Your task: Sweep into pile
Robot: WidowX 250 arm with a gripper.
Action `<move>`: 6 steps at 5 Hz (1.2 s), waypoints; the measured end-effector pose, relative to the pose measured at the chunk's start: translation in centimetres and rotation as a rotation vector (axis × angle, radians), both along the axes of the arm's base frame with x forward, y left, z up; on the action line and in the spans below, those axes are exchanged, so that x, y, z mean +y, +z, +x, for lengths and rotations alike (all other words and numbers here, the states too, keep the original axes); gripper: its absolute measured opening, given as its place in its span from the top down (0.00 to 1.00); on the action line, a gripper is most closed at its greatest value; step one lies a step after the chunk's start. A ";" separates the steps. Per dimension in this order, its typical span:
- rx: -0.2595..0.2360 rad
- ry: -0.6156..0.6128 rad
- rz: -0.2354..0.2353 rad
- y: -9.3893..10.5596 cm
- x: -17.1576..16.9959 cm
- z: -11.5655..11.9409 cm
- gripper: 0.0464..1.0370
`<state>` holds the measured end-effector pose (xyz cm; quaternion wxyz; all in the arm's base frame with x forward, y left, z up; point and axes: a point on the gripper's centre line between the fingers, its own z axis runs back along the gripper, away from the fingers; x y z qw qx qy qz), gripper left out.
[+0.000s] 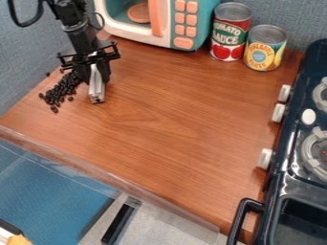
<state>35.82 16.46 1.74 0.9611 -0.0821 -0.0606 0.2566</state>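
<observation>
My gripper [96, 79] hangs over the upper left of the wooden table, pointing down, its silver-grey bar-like fingers shut. The fingers' lower end is at the table surface. Just left of the gripper lies a heap of small black beans [62, 89], spread in a slanting band toward the lower left, with a few loose ones at its edges. Part of the heap's upper right side is hidden behind the gripper.
A toy microwave [182, 24] stands at the back. Right of it are a tomato sauce can [230, 33] and a pineapple can [264, 48]. A dark toy stove [297, 158] with white knobs lines the right side. The table's front edge [115, 180] slants across the lower left.
</observation>
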 end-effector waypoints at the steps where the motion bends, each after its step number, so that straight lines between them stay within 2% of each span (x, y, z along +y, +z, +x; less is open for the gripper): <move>1: -0.021 0.011 -0.006 0.6 0.3 -0.5 0.64; 2: -0.034 -0.006 -0.031 1.6 -0.3 -0.5 0.64; 3: -0.072 -0.065 -0.020 3.6 -2.0 0.4 0.64; 4: -0.042 -0.217 0.030 3.6 -5.8 0.8 0.64; 5: 0.035 -0.455 0.109 1.6 -10.9 0.0 0.64; 6: 0.077 -0.586 0.139 0.2 -13.8 -1.1 0.59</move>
